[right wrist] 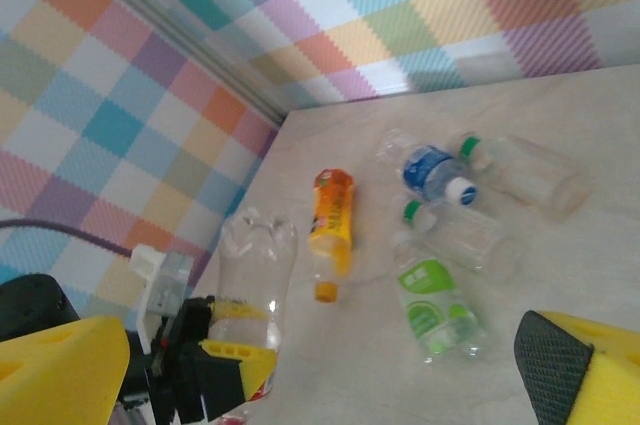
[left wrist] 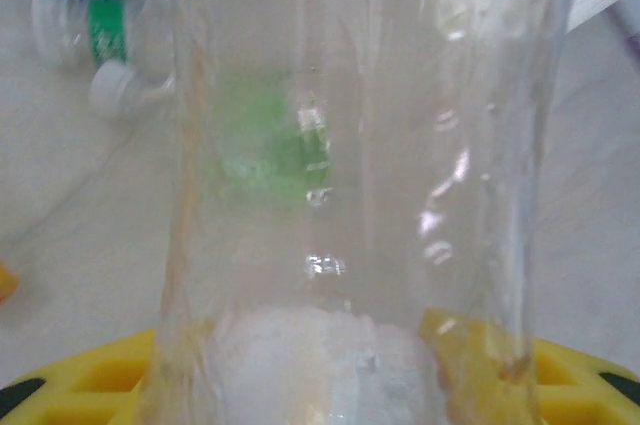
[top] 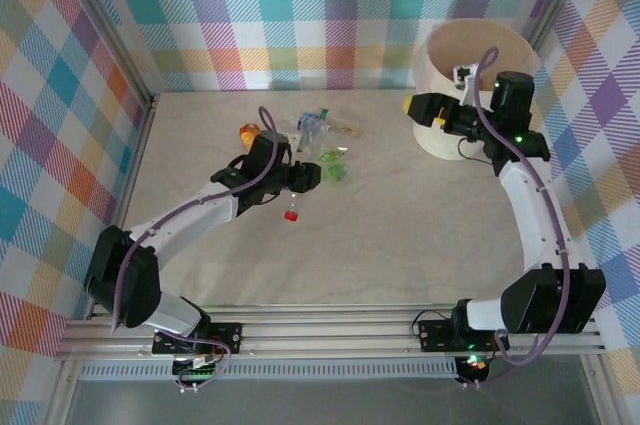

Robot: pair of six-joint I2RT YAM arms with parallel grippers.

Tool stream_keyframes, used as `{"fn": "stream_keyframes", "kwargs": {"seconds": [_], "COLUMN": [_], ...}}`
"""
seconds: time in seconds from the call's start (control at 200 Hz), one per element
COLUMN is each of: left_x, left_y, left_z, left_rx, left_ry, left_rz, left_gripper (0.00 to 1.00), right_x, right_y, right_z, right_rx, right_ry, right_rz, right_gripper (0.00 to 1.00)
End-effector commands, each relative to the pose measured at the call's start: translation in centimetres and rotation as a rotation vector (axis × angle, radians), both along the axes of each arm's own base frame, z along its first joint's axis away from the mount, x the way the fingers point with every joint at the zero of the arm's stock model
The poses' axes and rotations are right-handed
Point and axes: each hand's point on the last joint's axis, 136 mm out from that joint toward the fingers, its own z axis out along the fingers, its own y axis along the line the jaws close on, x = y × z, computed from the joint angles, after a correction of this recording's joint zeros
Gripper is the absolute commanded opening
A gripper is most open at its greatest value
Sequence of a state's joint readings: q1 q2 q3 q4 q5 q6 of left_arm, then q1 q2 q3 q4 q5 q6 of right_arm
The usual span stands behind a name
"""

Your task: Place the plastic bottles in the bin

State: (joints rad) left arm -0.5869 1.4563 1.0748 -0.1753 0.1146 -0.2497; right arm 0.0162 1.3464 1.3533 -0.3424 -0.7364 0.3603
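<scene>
- Top view: the left gripper (top: pixel 298 181) has its jaws pinching a clear bottle (top: pixel 291 207), red cap downward. The bin (top: pixel 432 65) stands well apart at far right. The right gripper (top: pixel 420 110) is beside it, jaws spread.
- Left wrist: the thin bottle wall sits between the yellow jaws. Judgement: carry without squeezing harder.
- Right wrist: other bottles (right wrist: pixel 440 235) lie loose on the tabletop (right wrist: pixel 560 285). Lift clear of them and release over the bin's mouth.

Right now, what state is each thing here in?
Left end effector: shut on the clear bottle.
Clear bottle: gripped, base up.
Right end effector: open, empty, near the bin.
Bin: upright, open-topped.
Orange bottle: lying on the table.
Green-label bottle: lying flat.
Blue-label bottle: lying flat, capped.
</scene>
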Motion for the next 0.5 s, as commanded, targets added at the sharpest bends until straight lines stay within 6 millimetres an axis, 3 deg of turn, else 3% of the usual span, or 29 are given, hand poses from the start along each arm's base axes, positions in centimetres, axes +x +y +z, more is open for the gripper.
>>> {"fn": "stream_keyframes", "kwargs": {"seconds": [0.0,0.21,0.495], "left_x": [-0.4,-2.0,-4.6], "left_y": [-2.0,-5.2,-8.4], "left_z": [4.4,8.4,12.5], "left_rx": [-0.170,-0.391,-0.551], "left_ry": [-0.080,-0.097,-0.156], "left_rz": [-0.055,-0.209,-0.382], "left_gripper": [0.43,0.43,0.43], "right_x": [-1.0,-2.6,-3.9], "right_y": [2.9,7.5,10.8], "right_z": [1.5,1.4,1.4], "right_rx": [0.066,0.087,0.107], "right_ry": [-0.062,-0.082,-0.073], "right_rz": [0.133,0.303,0.442], "right_gripper": [1.00,1.00,1.00]}}
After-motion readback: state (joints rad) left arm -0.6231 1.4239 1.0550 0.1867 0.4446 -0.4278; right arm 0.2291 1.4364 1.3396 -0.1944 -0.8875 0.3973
